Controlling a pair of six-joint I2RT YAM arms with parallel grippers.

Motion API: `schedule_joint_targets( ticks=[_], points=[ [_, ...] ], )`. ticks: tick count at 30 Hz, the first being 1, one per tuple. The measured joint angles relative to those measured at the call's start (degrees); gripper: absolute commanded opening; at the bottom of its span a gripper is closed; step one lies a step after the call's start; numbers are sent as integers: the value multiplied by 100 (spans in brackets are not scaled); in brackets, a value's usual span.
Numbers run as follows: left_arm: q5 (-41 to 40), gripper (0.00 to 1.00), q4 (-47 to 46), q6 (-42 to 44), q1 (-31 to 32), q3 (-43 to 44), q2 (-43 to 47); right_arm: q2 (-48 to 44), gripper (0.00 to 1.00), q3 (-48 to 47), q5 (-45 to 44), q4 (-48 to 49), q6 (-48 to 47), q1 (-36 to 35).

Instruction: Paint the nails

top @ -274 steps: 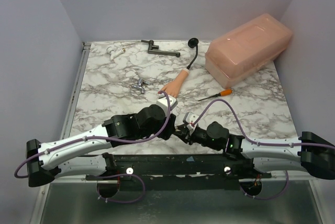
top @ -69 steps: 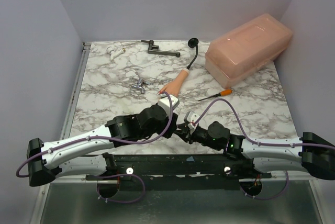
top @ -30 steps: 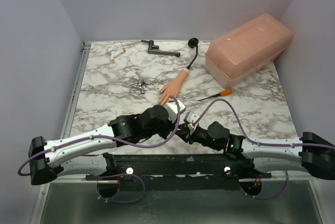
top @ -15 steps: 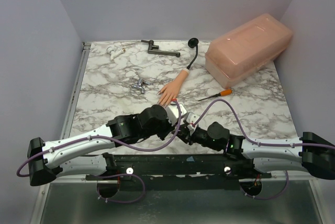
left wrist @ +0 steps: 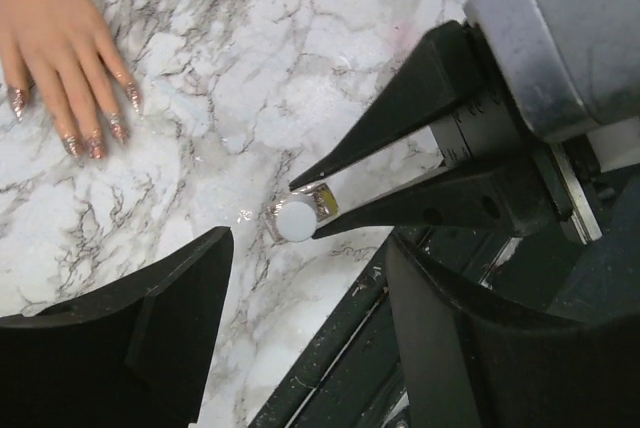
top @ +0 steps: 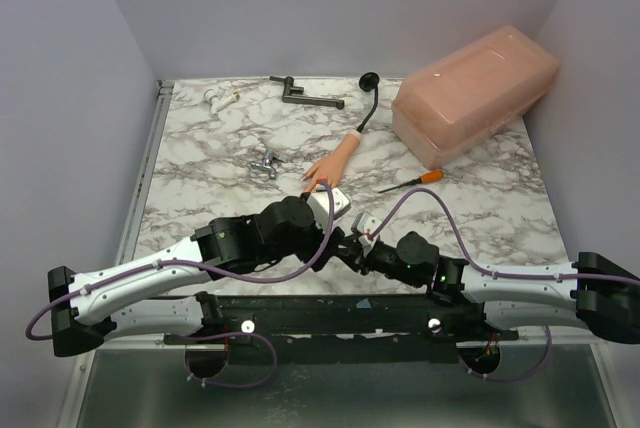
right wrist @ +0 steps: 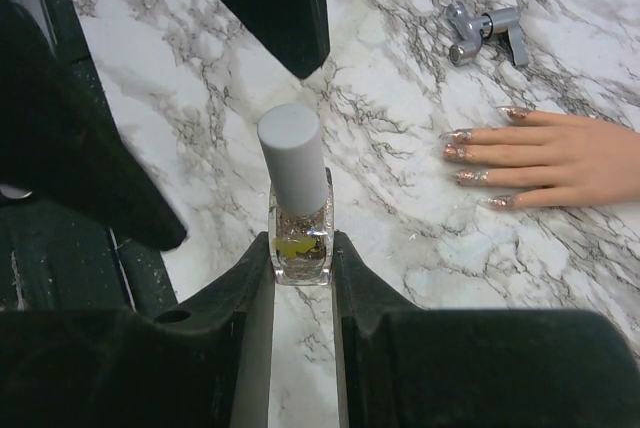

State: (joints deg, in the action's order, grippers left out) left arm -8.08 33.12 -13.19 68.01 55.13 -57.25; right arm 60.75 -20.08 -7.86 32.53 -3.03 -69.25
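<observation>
Polish bottle (right wrist: 297,233) clamped upright in right gripper (right wrist: 300,253). Left gripper (left wrist: 308,253), jaws wide, should centre over white cap (left wrist: 296,220), pinch squarely, then twist. Mannequin hand (right wrist: 570,163) at bottle's 12 o'clock.

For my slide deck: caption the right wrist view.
Right gripper grips an upright white-capped nail polish bottle near a mannequin hand with glittery nails on marble table.

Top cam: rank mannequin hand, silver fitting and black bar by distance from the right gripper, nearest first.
1. mannequin hand: just beyond the right gripper, which holds the polish bottle.
2. silver fitting: farther out, to the left.
3. black bar: at the table's far edge.
</observation>
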Motion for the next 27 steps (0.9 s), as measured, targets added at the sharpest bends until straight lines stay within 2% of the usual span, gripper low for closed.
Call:
schedule_joint_targets(
  ticks=[7, 13, 23, 27],
  points=[
    [-678, 52, 249, -811, 0, 68, 39, 0, 1, 0, 0, 0, 2, 0],
    [-927, 47, 293, -1423, 0, 68, -50, 11, 1, 0, 0, 0, 0, 0],
    [-933, 43, 44, -1818, 0, 68, -400, 11, 1, 0, 0, 2, 0, 0],
    [-933, 39, 2, -1864, 0, 68, -446, 11, 1, 0, 0, 0, 0, 0]
  ],
)
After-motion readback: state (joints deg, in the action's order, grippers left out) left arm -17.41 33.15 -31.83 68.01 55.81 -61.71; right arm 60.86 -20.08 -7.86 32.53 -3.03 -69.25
